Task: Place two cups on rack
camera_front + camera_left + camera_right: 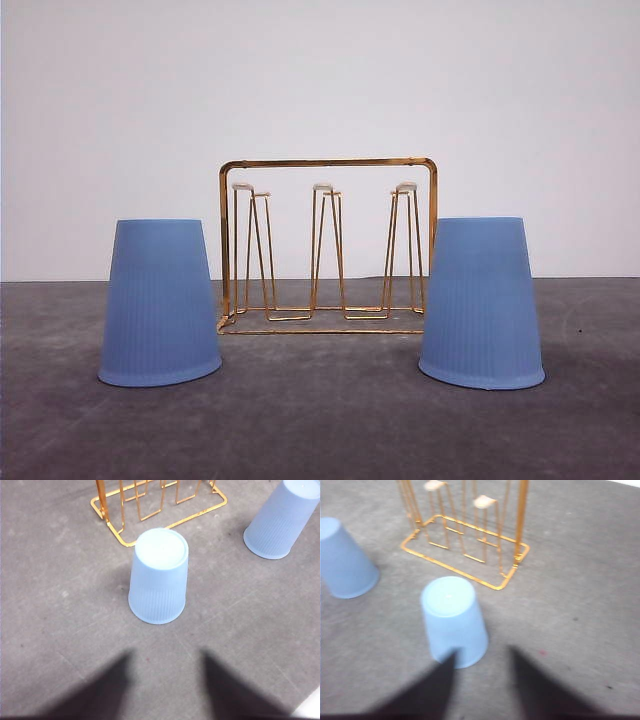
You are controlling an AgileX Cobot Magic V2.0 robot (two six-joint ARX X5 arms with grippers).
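Light blue, finely ribbed left cup [160,305]; same light blue and same vertical ribbing on right cup [482,305]; paler, smooth blue on their flat upturned bottoms; shiny gold wire for rack [328,163]; white tips on pegs [322,187]; mottled dark grey counter [320,430] with pale scuffs and small dark specks; plain white wall [320,80] behind; black, blurred fingers on left pincer [167,690] and right pincer [482,690].

Dark, blurred, tapering fingers [100,690] on each hand, two wedge shapes per wrist view.
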